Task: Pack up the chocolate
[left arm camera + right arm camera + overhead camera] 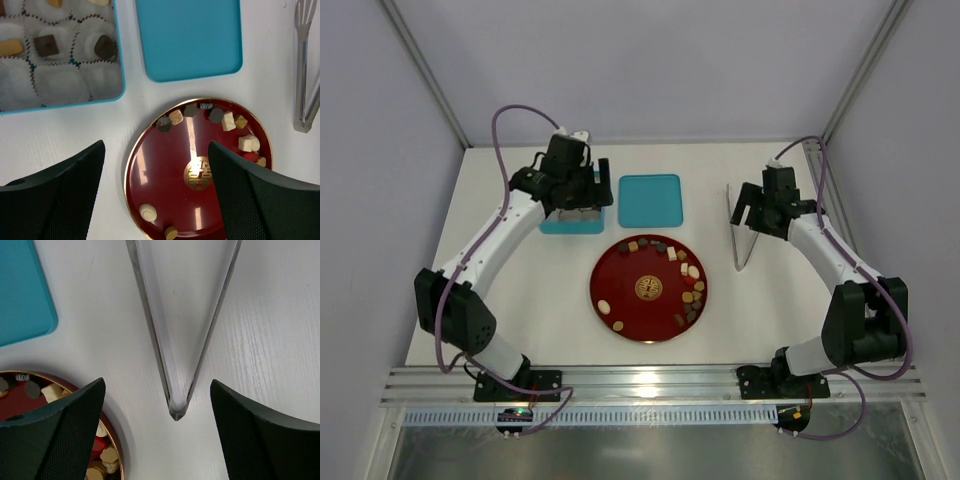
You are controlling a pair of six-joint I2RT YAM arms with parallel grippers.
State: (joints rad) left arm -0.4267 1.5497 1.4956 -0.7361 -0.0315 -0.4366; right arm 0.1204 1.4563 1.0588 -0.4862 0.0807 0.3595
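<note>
Left hand (155, 146) apart, empty, over box (120, 65) near far edge of tabletop (540, 300). Right hand (157, 384) apart, above tongs (176, 412). Chocolate (228, 121) lay on red plate (165, 170).

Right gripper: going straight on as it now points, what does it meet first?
Probably the metal tongs, their joined end lying just ahead of the open right gripper; depth is unclear.

White table (545, 300): plate (618, 290), box (568, 228), lid (650, 200), tongs (176, 411).
</note>
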